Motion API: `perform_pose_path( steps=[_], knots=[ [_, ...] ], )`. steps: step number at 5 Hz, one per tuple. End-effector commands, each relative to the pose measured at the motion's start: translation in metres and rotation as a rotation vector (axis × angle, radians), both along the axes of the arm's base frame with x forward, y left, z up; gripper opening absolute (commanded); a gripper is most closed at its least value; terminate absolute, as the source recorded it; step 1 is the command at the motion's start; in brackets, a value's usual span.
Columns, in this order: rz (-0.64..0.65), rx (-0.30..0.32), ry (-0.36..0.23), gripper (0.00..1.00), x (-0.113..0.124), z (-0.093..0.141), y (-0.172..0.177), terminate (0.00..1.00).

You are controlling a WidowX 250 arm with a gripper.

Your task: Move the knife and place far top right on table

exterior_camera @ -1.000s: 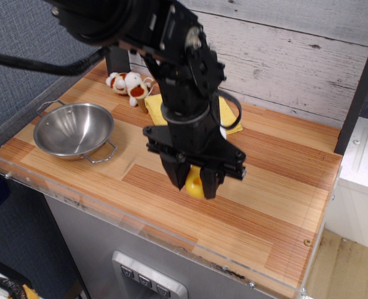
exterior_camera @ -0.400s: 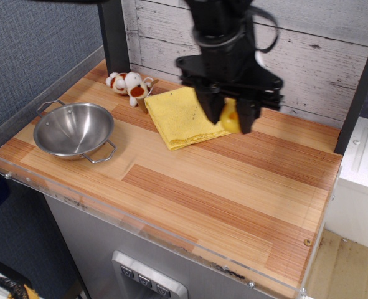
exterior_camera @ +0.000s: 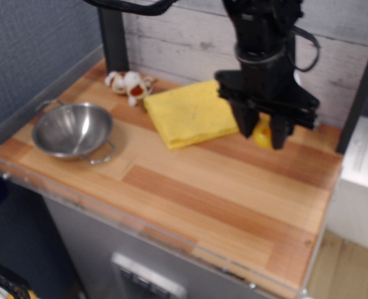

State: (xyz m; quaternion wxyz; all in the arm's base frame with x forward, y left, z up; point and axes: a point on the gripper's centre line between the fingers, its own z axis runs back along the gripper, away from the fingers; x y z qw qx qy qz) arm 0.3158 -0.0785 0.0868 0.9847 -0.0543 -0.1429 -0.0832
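Note:
My gripper (exterior_camera: 263,133) is shut on the knife (exterior_camera: 262,135), of which only the yellow handle shows between the two black fingers; the white blade is hidden. The gripper holds it well above the far right part of the striped wooden table (exterior_camera: 233,193), right of the yellow cloth and near the back wall. The frame is blurred, but the knife is clear of the wood.
A yellow folded cloth (exterior_camera: 187,113) lies at the back middle. A steel bowl (exterior_camera: 73,129) with two handles sits at the left. A small white and orange plush dog (exterior_camera: 129,83) lies at the back left beside a black post (exterior_camera: 113,37). A clear rim runs along the table edges.
The gripper has carried the knife from the table's front middle up and back to the far right, past the yellow cloth, and now hangs lower over the right rear corner.

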Motion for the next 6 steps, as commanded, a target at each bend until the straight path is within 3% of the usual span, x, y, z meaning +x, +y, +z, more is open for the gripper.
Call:
perform_pose_path(
  steps=[1, 4, 6],
  knots=[
    [-0.03, -0.016, -0.024, 0.0, 0.007, -0.006, -0.014, 0.0],
    [-0.024, -0.006, 0.007, 0.0, 0.023, -0.04, -0.013, 0.0],
    [-0.051, -0.006, 0.044, 0.0, 0.018, -0.058, -0.019, 0.0]
  ],
)
